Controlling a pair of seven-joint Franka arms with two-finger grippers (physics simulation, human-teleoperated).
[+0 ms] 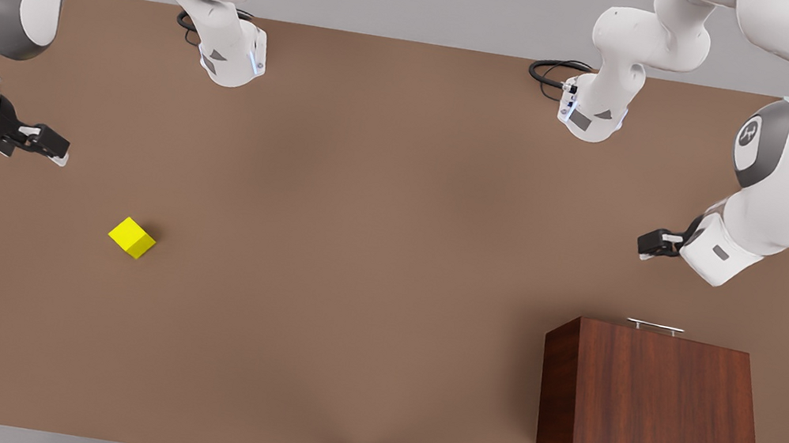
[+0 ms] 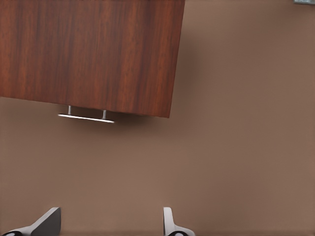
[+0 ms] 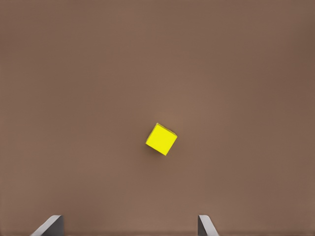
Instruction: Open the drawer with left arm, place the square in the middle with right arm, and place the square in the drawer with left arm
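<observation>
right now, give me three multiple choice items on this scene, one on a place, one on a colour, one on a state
1. Where is the square?
A. on the table, front view's left
B. on the cabinet
C. in the right end effector

2. What colour is the square?
A. red
B. yellow
C. blue

3. What state is the drawer, by its handle?
A. pulled out
B. removed
C. closed

Answers:
1 A, it lies on bare tabletop.
2 B, bright yellow in both views.
3 C, the handle sits close against the cabinet, with the open left end effector clear of it.
</observation>
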